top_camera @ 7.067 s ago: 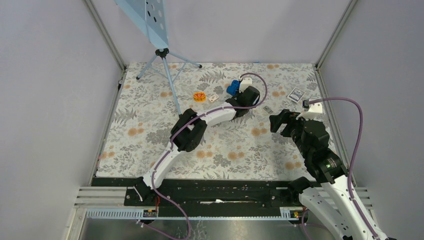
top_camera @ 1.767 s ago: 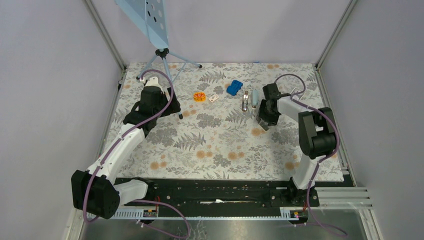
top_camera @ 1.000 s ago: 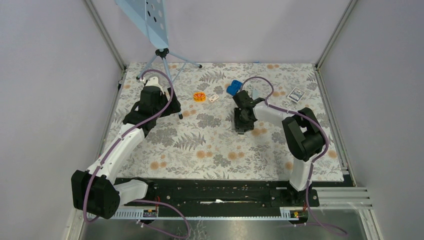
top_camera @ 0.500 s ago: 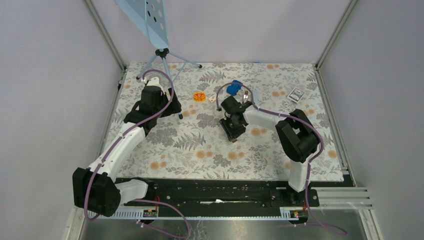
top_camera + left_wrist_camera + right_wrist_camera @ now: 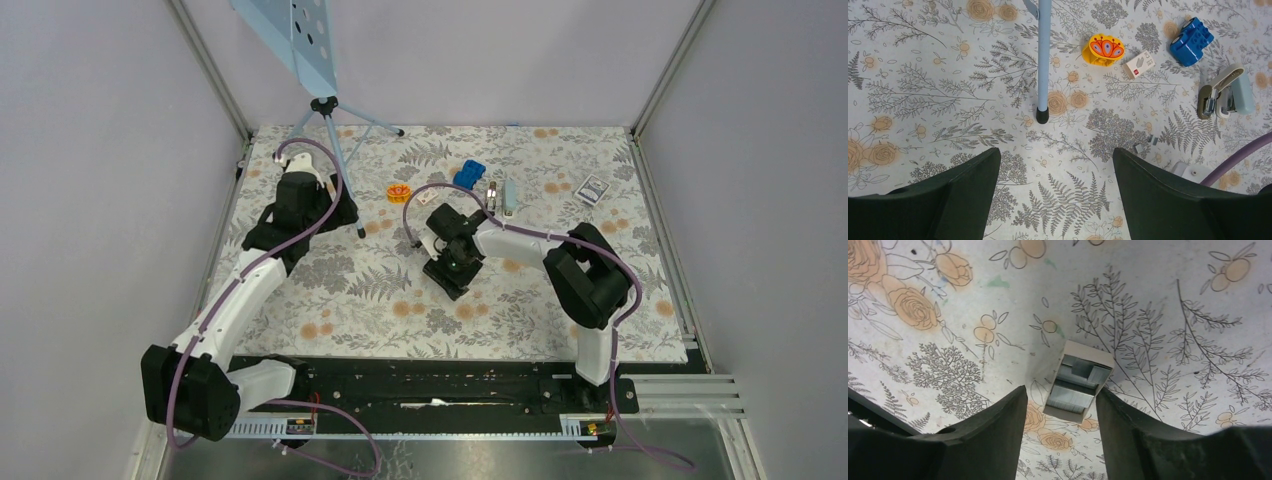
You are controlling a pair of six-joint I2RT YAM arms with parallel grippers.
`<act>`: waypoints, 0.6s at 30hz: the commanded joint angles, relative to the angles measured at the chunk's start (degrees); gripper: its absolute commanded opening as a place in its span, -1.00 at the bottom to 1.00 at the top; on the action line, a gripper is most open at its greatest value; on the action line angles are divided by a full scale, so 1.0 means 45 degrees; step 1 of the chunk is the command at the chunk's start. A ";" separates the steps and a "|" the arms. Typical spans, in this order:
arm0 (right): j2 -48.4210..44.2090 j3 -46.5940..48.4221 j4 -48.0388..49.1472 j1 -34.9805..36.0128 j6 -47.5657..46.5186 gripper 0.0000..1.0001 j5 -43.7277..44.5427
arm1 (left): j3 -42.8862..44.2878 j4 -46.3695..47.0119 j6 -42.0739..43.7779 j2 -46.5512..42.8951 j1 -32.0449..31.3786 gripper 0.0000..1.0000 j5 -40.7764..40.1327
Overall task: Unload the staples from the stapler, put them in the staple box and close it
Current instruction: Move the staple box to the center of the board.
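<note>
The staples point(image 5: 1075, 385), a short silvery-grey block with a pale rim, lie flat on the flower-printed bench point(image 5: 1168, 300) at the centre of the right wrist view. The right gripper point(image 5: 1059, 390) stands over them with its fingers apart, one on each side. Bare cloth shows between the left-hand finger and the block. The right-hand finger's edge meets the block's side, and I cannot tell whether they touch. In the top view the staples are hidden under this gripper, which sits close to the middle of the frame.

Up and to the right of it the stapler point(image 5: 500, 197) lies swung open, its metal part beside its pale blue body. A blue block point(image 5: 467, 175) lies just to the upper left of the stapler. Further left are a small white box point(image 5: 428, 198) and an orange round piece point(image 5: 400, 192). A dark card packet point(image 5: 593, 189) lies near the bench's right edge.

The left gripper point(image 5: 1055, 150) hovers over the left part of the bench, its fingers wide apart with nothing between them. In its wrist view the foot of a pale blue tripod leg point(image 5: 1042, 60) rests on the cloth just above the gap.
</note>
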 commanded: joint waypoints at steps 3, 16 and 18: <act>0.0126 -0.0107 -0.0108 0.0259 -0.0110 0.39 -0.0226 | -0.0095 0.0503 -0.0060 -0.0294 0.0156 0.74 -0.0272; -0.0187 -0.1447 0.0612 0.0228 0.1466 0.68 0.2737 | -0.0092 0.0497 -0.0101 -0.0212 0.0287 0.74 -0.0035; -0.0285 -0.1613 0.0629 0.0219 0.1575 0.70 0.3001 | -0.0094 0.0505 -0.0101 -0.0218 0.0316 0.74 -0.0018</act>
